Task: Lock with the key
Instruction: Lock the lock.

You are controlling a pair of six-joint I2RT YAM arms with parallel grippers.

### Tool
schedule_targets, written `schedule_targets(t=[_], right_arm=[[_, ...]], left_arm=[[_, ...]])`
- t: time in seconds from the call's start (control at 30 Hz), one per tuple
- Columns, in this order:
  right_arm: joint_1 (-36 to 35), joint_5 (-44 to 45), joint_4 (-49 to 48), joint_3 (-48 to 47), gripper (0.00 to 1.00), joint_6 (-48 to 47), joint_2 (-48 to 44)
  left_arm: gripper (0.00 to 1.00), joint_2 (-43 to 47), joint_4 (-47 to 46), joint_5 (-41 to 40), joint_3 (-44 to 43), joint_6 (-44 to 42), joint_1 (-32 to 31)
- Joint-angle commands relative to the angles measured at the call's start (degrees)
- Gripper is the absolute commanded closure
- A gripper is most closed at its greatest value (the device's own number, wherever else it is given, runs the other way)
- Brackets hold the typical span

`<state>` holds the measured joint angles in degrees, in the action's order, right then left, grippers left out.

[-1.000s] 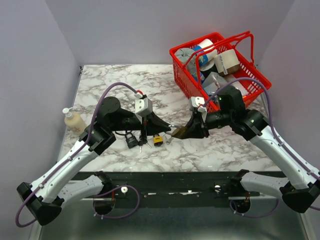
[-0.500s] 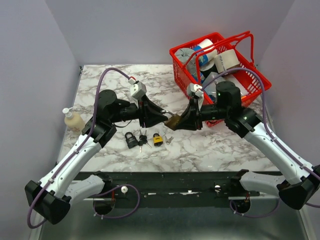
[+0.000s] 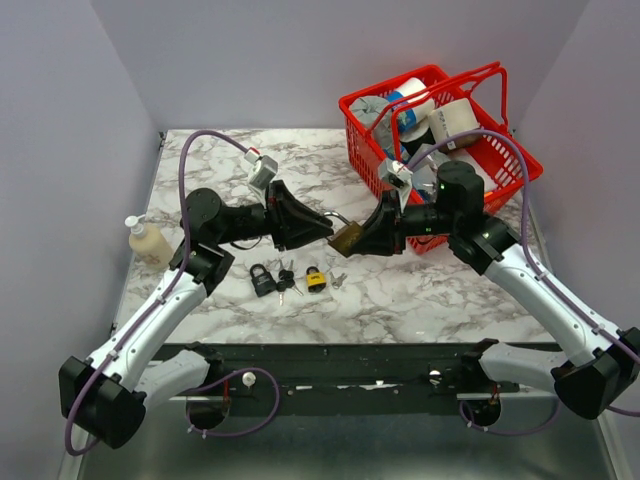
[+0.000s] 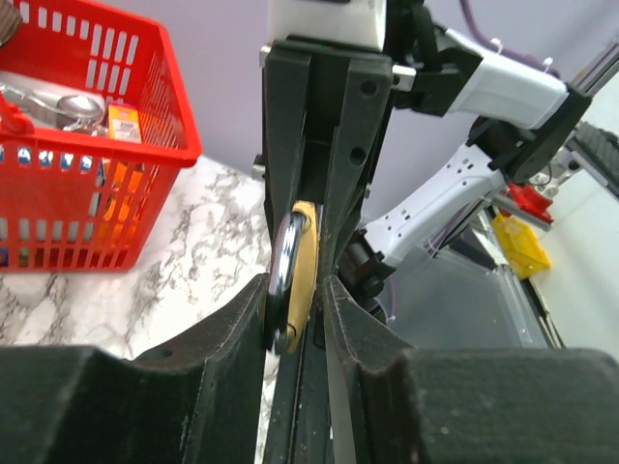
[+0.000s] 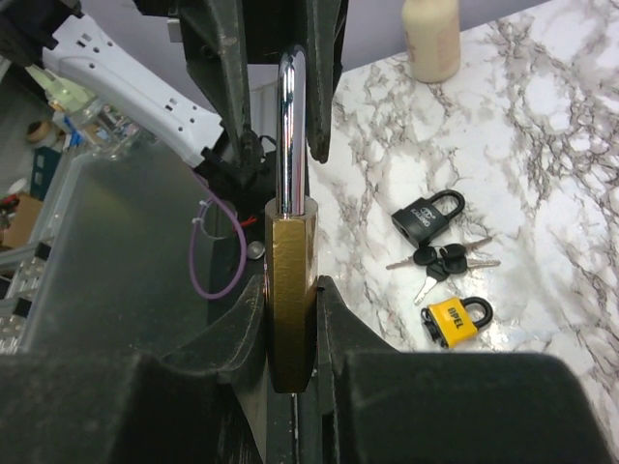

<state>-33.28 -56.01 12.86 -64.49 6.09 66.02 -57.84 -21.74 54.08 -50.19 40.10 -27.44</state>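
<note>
Both grippers lifted since a second ago, now meeting mid-frame. Right gripper [image 3: 360, 240] clamps brass padlock [image 5: 290, 290] body; left gripper [image 3: 327, 228] slightly open, straddling its shackle [image 5: 290, 126]. Keys [image 5: 440, 259] lie lower-centre, beside black padlock [image 5: 426, 217].

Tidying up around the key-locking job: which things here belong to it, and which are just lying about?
Job: brass padlock, in the right fingers, left fingers around its shackle; bunch of keys on the table (fit unclear).
Lying about: black padlock; yellow padlock; bottle; red basket.
</note>
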Motion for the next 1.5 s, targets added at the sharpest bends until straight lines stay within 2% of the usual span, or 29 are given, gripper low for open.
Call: schedule_targets(t=[0.0,0.13,0.2,0.3,0.37,0.4,0.5,0.57,0.67,0.77,0.8,0.97,1.1,1.17,1.47], right_arm=[[0.0,-4.4,-10.0,0.9,0.99,4.5,-0.9],[0.0,-3.8,-12.3,1.6,0.99,8.0,-0.9],[0.0,-3.7,-14.1,1.8,0.99,8.8,-0.7],[0.0,-3.8,-14.3,1.9,0.99,9.7,0.0],[0.1,-4.3,-11.1,0.6,0.72,9.0,0.9],[0.1,-4.3,-7.2,0.1,0.47,8.2,1.6],[1.2,-3.7,-3.4,0.4,0.35,7.4,1.4],[1.7,-3.8,-1.1,0.7,0.35,4.9,1.3],[2.3,-4.2,2.1,1.0,0.37,1.8,1.3],[2.3,-4.9,3.1,0.9,0.46,0.3,1.6],[2.3,-5.0,3.1,0.6,0.54,0.3,1.7],[2.3,-6.2,3.0,-0.9,0.69,1.0,3.1],[2.3,-6.4,3.0,-1.3,0.92,1.0,3.1],[2.3,-6.3,2.9,-1.1,0.99,1.1,2.8],[2.4,-3.4,3.0,3.0,0.99,1.5,-1.0]], left_arm=[[0.68,-1.0,-8.7,0.9,0.2,6.4,0.0],[0.8,-1.8,-12.2,0.3,1.4,10.1,0.0],[0.97,-1.9,-13.4,0.2,1.9,10.9,0.0],[1.0,-2.2,-13.9,0.7,1.7,11.6,0.2],[1.0,-2.3,-13.9,1.1,1.5,11.7,1.1],[1.0,-2.4,-14.2,2.2,1.0,11.8,2.2],[1.0,-2.6,-16.8,3.5,0.2,14.6,4.0],[1.0,-2.6,-17.6,4.4,-0.6,15.5,4.9],[1.0,-2.2,-17.7,5.1,-1.2,16.2,4.9],[1.0,-2.0,-17.4,5.2,-1.4,16.2,4.9],[1.0,-1.9,-17.4,5.2,-1.2,16.2,4.9],[1.0,-1.9,-17.5,5.2,-1.0,16.2,4.9],[1.0,-1.7,-17.4,5.0,-0.8,15.9,4.9],[1.0,-1.7,-17.2,4.6,-0.6,15.8,4.9],[1.0,-2.6,-20.1,3.8,-1.1,17.2,9.6]])
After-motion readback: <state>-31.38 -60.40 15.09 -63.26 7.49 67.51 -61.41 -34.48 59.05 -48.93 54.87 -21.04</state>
